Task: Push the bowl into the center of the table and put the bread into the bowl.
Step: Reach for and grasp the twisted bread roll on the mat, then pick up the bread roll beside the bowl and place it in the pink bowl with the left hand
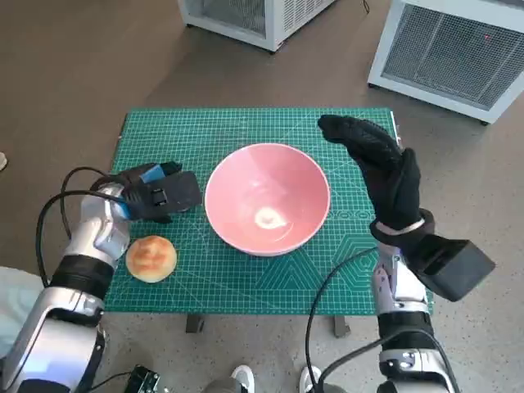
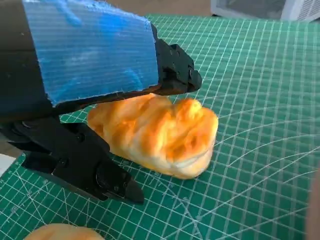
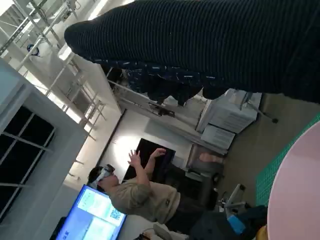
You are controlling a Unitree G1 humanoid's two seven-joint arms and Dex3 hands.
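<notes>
Hovering over a golden bread point(image 2: 157, 134) with fingers apart, not yet gripping, the left hand point(image 1: 155, 192) should pinch its soft, light sides gently — pink bowl point(image 1: 267, 196) sits mid-table, right hand point(image 1: 381, 168) flat open beside it.

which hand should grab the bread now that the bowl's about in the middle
Left. The left hand hovers by the bread on the bowl's left side, and the left wrist view shows bread between its fingers. The right hand is raised, empty, beyond the bowl.
</notes>
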